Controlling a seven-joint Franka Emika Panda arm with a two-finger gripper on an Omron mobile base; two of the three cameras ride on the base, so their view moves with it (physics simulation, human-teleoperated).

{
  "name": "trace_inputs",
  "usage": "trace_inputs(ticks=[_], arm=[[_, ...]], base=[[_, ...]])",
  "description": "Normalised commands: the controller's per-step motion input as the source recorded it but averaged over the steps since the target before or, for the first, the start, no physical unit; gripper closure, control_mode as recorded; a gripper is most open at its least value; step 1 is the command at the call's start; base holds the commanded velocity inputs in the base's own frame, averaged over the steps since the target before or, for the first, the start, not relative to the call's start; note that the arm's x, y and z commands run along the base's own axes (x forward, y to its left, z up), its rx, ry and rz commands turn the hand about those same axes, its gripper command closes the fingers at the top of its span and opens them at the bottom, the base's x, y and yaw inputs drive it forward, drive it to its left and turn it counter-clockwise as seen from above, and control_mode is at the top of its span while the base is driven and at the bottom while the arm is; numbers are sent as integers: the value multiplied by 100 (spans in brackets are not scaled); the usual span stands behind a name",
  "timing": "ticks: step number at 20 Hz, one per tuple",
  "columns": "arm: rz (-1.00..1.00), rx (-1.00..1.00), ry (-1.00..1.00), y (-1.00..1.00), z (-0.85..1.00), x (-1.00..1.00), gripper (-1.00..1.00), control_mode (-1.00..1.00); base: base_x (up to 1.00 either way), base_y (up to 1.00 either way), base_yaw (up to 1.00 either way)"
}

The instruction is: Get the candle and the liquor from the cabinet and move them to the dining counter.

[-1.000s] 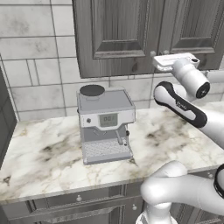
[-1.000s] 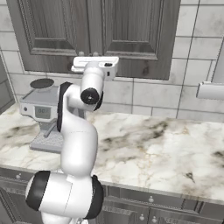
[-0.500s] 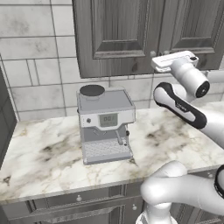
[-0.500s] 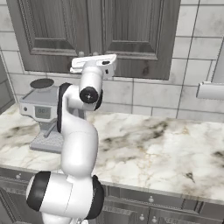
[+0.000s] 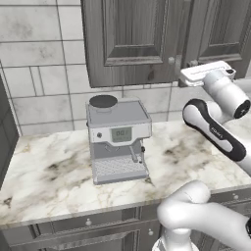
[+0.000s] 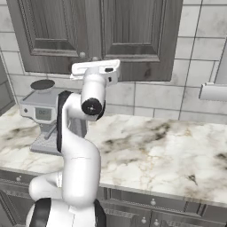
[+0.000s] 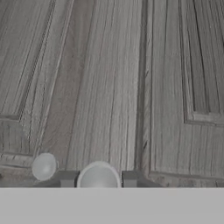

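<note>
The fingers (image 7: 68,178) stand one on each side of a round metal knob (image 7: 99,177) in the hand view, so you see the gripper (image 7: 99,179) open about as wide as that knob. Whether the pads already touch it, you cannot tell, because only the tips rise above the lower edge.

The cabinet (image 5: 142,39) is dark grey wood with raised-panel doors, and the left door is closed, the right one slightly open. You can see the grain running along the panels in the hand view, and the dark seam between the two doors passes just beside the knob between the fingers. A second knob (image 7: 43,166) sits near it on the other door.

In the left base view the white hand (image 5: 208,73) is pressed close to the lower edge of the doors, near a knob (image 5: 171,60). In the right base view the hand (image 6: 95,68) sits just under the two knobs.

Below, a grey coffee machine (image 5: 117,138) stands on the marble worktop (image 5: 44,171), against a white tiled wall (image 5: 39,73).
</note>
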Motion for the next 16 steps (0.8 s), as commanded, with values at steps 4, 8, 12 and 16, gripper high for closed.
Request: trace_inputs(ticks=[4, 8, 12, 16], arm=[[8, 0, 0, -68, 18, -71, 100, -100], [11, 0, 0, -77, 26, -64, 100, -100], [10, 0, 0, -73, 24, -65, 100, -100], [12, 0, 0, -78, 23, -61, 100, -100]], base=[[0, 0, 0], [0, 0, 0], [0, 0, 0], [0, 0, 0]])
